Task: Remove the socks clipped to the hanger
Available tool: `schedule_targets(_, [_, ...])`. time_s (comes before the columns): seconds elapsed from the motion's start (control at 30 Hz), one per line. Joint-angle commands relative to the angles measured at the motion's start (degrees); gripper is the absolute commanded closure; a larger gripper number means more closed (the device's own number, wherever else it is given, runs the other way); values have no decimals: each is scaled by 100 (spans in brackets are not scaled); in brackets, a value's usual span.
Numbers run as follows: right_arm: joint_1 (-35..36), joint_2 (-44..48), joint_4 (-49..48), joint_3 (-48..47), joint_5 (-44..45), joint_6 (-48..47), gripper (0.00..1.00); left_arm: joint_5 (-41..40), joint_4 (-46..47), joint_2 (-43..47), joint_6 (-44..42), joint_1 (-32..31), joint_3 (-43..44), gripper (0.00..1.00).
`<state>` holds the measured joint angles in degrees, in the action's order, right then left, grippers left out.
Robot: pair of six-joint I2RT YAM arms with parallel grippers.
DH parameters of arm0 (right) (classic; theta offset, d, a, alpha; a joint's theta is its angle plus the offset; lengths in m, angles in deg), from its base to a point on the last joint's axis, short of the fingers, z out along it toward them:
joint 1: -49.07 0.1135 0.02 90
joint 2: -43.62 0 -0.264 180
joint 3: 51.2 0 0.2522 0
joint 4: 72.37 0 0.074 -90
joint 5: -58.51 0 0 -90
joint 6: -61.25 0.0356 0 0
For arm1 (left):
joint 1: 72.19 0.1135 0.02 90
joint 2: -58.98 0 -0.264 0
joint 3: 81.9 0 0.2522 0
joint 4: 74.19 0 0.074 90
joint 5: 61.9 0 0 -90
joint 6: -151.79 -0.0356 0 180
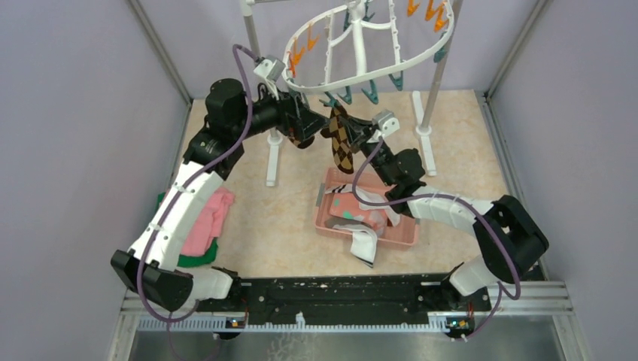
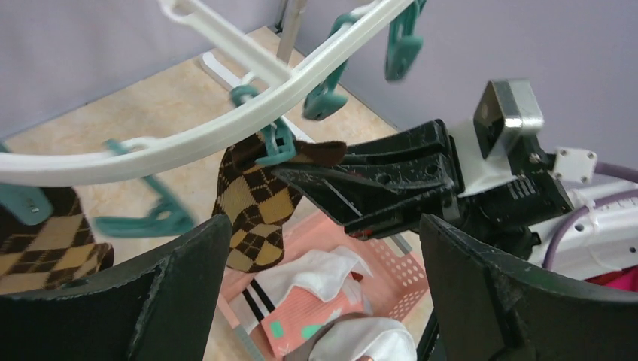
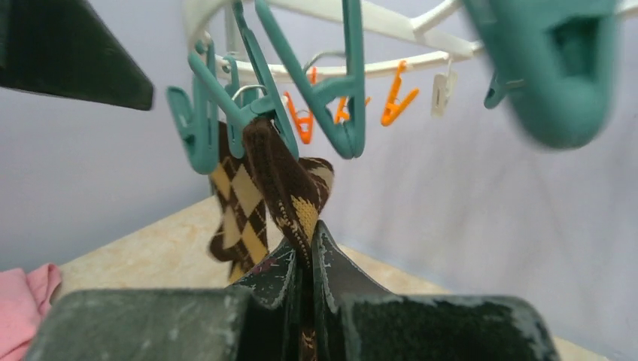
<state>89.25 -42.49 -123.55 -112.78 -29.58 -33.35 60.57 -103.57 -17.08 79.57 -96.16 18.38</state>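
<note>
The white oval hanger [image 1: 376,71] hangs on its stand with teal and orange clips. One brown-tan argyle sock [image 1: 342,147] dangles from a teal clip [image 2: 274,147]. My right gripper [image 1: 353,141] is shut on it just below the clip, as the right wrist view [image 3: 308,233] shows. A second argyle sock [image 2: 37,244] hangs clipped to the left of it, behind it in the right wrist view [image 3: 237,214]. My left gripper [image 1: 305,128] is open and empty beside both socks, its fingers [image 2: 188,263] wide apart. A white striped sock [image 1: 365,244] and a pink spotted sock [image 1: 346,207] lie in the pink basket [image 1: 406,239].
The hanger's stand has two white posts [image 1: 432,90] with feet on the beige floor. Folded pink and green cloths [image 1: 207,222] lie under the left arm. Grey walls close in the left, right and back sides.
</note>
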Motion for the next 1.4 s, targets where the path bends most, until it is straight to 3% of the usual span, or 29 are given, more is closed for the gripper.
schedule_targets(0.0, [-47, 281, -153, 291, 36, 317, 100, 289, 30, 346, -64, 101, -317, 1])
schedule_targets(0.33, [-46, 1048, 112, 804, -459, 1372, 100, 1437, 754, -222, 153, 173, -337, 14])
schedule_targets(0.5, [-47, 1173, 170, 865, -738, 1740, 100, 1867, 1364, -410, 891, 225, -369, 17])
schedule_targets(0.9, [-52, 943, 81, 475, -1353, 2664, 100, 2075, 1998, -865, 1411, 215, 23, 7])
schedule_targets(1.37, [-53, 728, -348, 572, -1720, 3619, 100, 2166, 2440, -1130, 1699, 214, 198, 23])
